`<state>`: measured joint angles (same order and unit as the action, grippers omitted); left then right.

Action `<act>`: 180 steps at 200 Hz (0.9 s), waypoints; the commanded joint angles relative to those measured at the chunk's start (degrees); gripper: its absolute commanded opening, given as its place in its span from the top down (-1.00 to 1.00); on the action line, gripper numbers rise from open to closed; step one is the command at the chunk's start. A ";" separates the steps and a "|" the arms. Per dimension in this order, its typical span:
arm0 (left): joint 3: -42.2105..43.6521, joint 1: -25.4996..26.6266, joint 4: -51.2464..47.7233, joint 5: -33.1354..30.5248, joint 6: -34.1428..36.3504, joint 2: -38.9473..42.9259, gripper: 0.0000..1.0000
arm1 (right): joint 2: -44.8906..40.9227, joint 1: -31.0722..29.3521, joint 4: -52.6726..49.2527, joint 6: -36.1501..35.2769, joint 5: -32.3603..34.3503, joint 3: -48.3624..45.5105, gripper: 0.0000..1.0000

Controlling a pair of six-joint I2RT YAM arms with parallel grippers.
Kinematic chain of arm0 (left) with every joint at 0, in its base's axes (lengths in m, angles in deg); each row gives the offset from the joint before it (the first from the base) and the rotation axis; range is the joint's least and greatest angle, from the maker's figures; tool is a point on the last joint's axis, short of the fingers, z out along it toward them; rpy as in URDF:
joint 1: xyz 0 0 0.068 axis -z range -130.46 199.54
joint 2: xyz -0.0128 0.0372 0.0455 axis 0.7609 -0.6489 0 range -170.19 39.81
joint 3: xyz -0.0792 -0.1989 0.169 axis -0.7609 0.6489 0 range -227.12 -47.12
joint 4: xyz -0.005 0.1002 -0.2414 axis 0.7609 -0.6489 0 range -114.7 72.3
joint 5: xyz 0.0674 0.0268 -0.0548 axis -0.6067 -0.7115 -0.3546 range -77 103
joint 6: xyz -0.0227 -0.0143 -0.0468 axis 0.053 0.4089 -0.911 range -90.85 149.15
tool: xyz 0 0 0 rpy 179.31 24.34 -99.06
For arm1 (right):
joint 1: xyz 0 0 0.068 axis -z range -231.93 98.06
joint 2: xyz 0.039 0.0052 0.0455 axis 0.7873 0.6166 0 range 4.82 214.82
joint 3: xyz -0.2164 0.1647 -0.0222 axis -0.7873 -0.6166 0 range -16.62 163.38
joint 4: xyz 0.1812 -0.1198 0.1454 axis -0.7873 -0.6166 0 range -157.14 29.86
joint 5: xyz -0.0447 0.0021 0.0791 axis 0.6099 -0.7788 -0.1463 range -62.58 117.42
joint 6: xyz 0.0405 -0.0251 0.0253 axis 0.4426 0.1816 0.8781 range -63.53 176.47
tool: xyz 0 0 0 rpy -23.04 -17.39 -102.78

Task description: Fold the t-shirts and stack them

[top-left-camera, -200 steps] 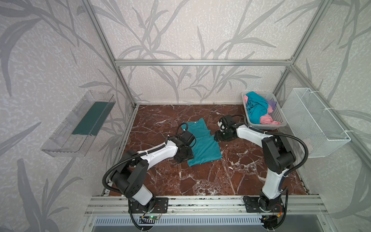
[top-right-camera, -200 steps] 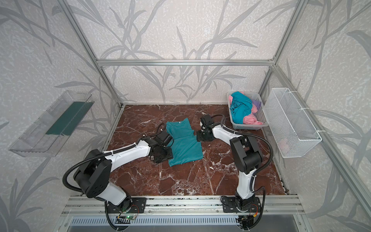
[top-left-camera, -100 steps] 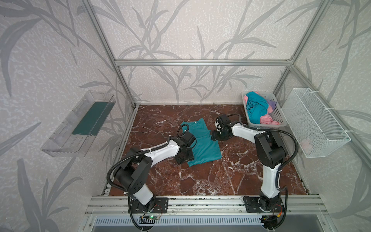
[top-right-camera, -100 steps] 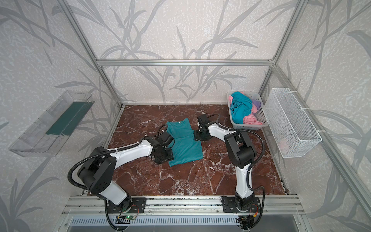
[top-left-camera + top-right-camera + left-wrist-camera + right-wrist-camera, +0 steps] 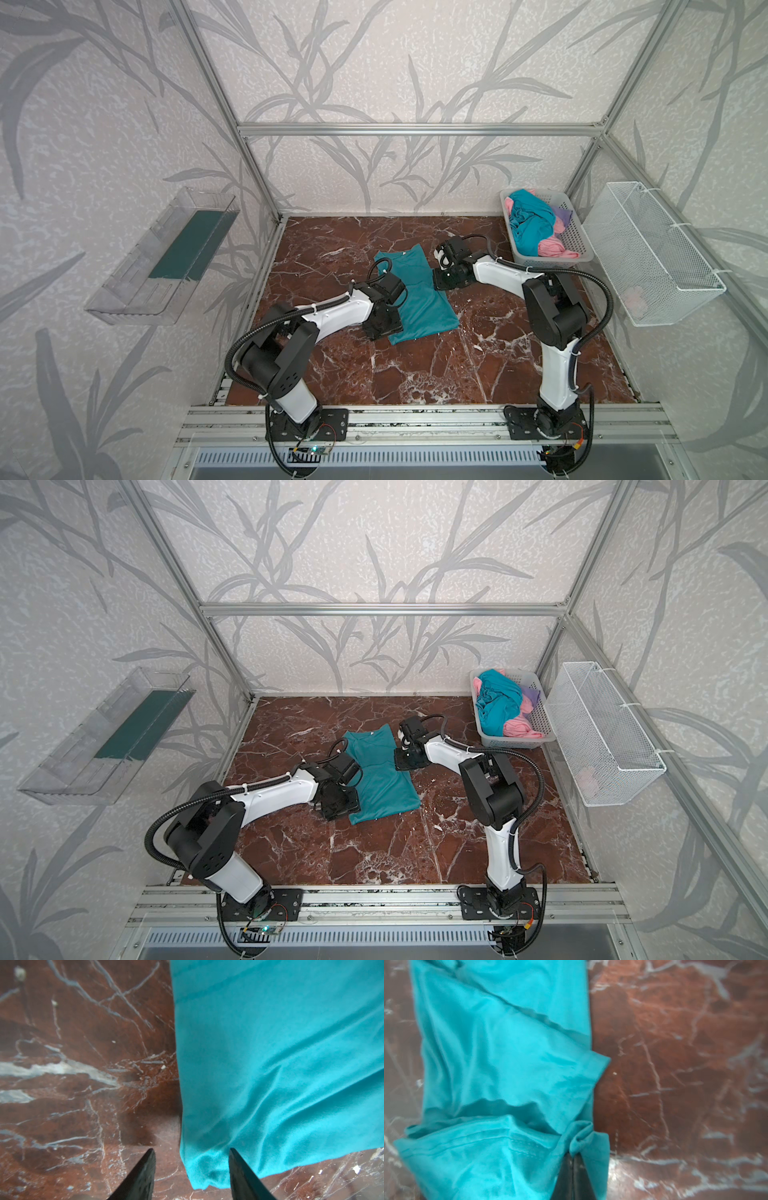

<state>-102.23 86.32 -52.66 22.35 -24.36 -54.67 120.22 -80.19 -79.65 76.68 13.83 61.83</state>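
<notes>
A teal t-shirt [image 5: 419, 299] [image 5: 382, 779] lies folded into a long strip on the marble floor. My right gripper [image 5: 440, 280] [image 5: 573, 1154] is at the strip's right edge near the far end. It is shut, with a pinch of teal cloth [image 5: 581, 1134] bunched between its fingertips. My left gripper [image 5: 384, 328] [image 5: 191, 1150] is low at the strip's near left corner. It is open, and the shirt's corner [image 5: 207, 1167] lies between its fingers. More t-shirts, teal [image 5: 530, 224], pink [image 5: 552, 249] and lilac [image 5: 563, 214], are heaped in the basket.
The grey perforated basket [image 5: 544, 259] stands at the back right of the floor. A white wire basket [image 5: 652, 253] hangs on the right wall and a clear shelf [image 5: 166, 253] on the left wall. Aluminium frame posts edge the floor.
My right gripper has moved left onto the shirt's edge and shut on the cloth. The left gripper has stayed at the near corner, still open.
</notes>
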 commanded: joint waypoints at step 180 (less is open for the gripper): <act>-0.16 0.36 -0.11 0.60 0.33 -1.94 -0.14 | 4.26 8.74 5.98 7.59 -12.05 -0.85 0.83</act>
<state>-102.21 86.36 -51.65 23.40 -24.36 -55.61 124.74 -71.60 -68.90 86.75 -2.93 58.75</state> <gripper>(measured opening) 0.572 0.049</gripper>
